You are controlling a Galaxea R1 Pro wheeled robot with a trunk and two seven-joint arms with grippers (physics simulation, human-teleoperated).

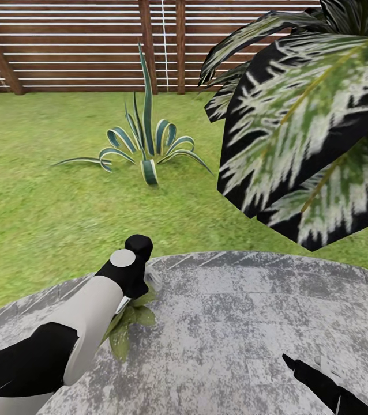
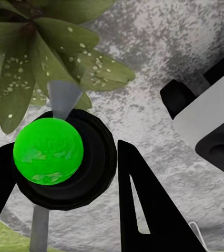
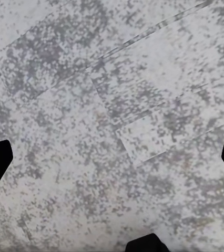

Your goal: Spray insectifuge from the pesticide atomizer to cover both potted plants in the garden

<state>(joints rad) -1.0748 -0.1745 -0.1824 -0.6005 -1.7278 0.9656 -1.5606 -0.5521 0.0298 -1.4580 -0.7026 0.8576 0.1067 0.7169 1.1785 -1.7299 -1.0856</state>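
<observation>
I can read no writing, label, brand, number or sign anywhere before me.

- Even, bright daylight with no clear source and no cast shadows on the lawn (image 1: 45, 196).
- The near palm leaf (image 1: 299, 132) renders coarse and pixelated.
- The paving (image 3: 112, 105) in the right wrist view looks grainy and soft.
</observation>
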